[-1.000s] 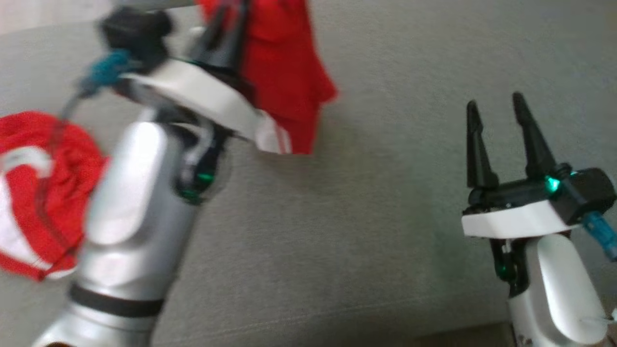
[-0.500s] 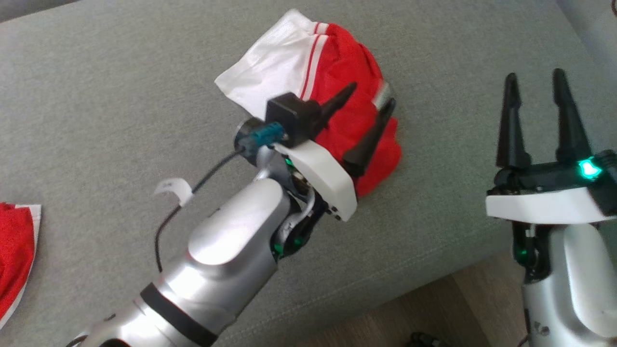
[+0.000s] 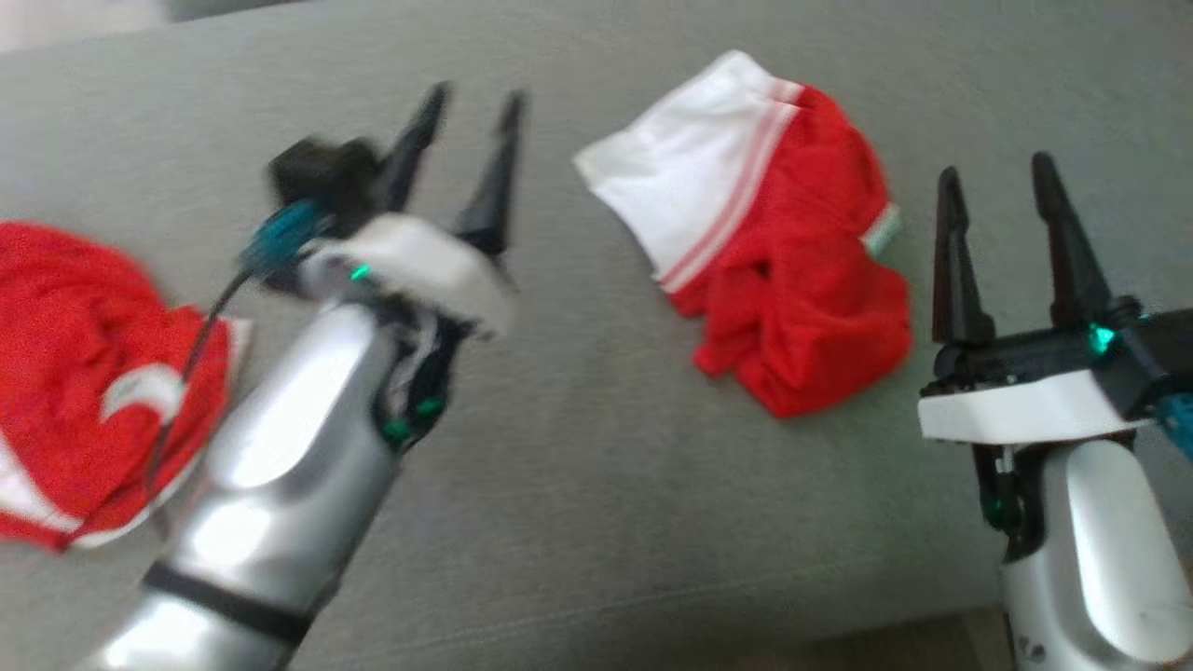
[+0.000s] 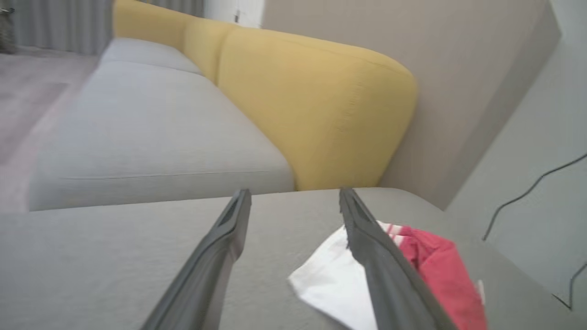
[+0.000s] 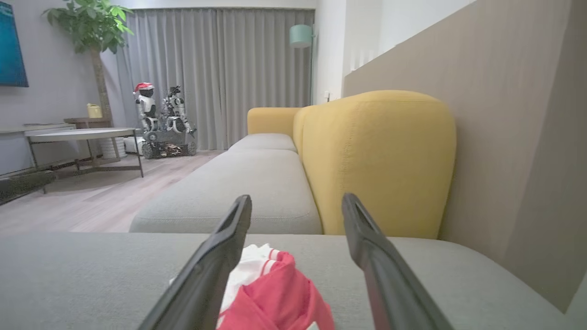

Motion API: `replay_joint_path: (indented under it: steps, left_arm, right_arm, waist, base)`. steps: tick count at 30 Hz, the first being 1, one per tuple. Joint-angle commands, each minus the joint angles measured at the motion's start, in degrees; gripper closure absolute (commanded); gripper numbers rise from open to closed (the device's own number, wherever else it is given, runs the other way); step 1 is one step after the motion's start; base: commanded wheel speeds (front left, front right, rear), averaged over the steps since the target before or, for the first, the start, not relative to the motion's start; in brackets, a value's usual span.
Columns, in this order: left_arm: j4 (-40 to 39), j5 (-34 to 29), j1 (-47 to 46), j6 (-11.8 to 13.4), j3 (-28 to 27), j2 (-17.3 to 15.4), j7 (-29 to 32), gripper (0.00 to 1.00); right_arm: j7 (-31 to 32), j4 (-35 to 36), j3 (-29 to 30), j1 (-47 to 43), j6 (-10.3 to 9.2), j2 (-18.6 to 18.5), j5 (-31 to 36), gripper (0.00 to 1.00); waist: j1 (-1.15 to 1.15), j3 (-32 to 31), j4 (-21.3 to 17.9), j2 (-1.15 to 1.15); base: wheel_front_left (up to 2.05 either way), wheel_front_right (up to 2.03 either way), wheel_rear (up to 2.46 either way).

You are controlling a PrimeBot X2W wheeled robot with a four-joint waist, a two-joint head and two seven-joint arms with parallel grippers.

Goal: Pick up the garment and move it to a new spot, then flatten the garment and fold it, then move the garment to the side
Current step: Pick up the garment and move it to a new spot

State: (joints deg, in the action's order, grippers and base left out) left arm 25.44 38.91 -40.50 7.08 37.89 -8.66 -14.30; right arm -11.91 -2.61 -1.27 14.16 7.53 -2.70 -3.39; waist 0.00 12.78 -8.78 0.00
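Garment [image 3: 774, 261] lies crumpled on sofa [image 3: 596, 485]. Left gripper [image 3: 473, 98] fingers spread, off the cloth. Right gripper [image 3: 995, 168] fingers spread too, beside garment.

No text, label, brand, number or sign is legible in these views.

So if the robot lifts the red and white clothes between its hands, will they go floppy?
Probably floppy: the garment lies crumpled in soft folds on the sofa cushion. Likely light, as the cloth looks thin. Pushing would probably just bunch it.
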Motion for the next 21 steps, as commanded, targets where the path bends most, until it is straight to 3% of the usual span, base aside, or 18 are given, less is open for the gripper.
replay_joint_path:
  steps: [1,5,9,14,21]
  left_arm:
    - [-2.3,-0.9,0.8,0.0,-2.7,-1.7,-0.7,0.00]
    - [-5.8,-2.8,9.6,-0.5,-8.2,-4.0,-0.7,0.00]
    - [-9.6,-4.7,18.2,-1.3,-13.1,-4.2,-0.7,0.00]
    - [-13.2,-7.0,26.1,-3.0,-18.2,-1.6,-0.7,0.00]
    - [-14.4,-11.6,28.7,-6.8,-22.2,2.6,-0.7,0.00]
  right_arm:
    - [0.3,1.5,-1.3,-0.4,-0.04,-0.2,0.4,0.00]
    - [1.5,0.1,-1.8,-2.1,-0.04,-0.2,1.0,0.00]
    - [2.5,-1.1,-2.3,-3.8,-0.04,-0.2,1.4,0.00]
    - [3.5,-2.1,-2.4,-5.2,-0.04,-0.2,1.7,0.00]
    - [4.9,-2.4,-3.1,-4.8,-0.04,-0.2,2.8,0.00]
  waist:
    - [0.00,-2.8,4.3,0.00]
    - [0.00,-5.2,8.2,0.00]
    - [0.00,-7.1,10.8,0.00]
    - [0.00,-8.2,12.7,0.00]
    - [0.00,-8.1,14.3,0.00]
  base:
    - [0.00,0.00,0.00]
    - [0.00,0.00,0.00]
    - [0.00,0.00,0.00]
    - [0.00,0.00,0.00]
    - [0.00,0.00,0.00]
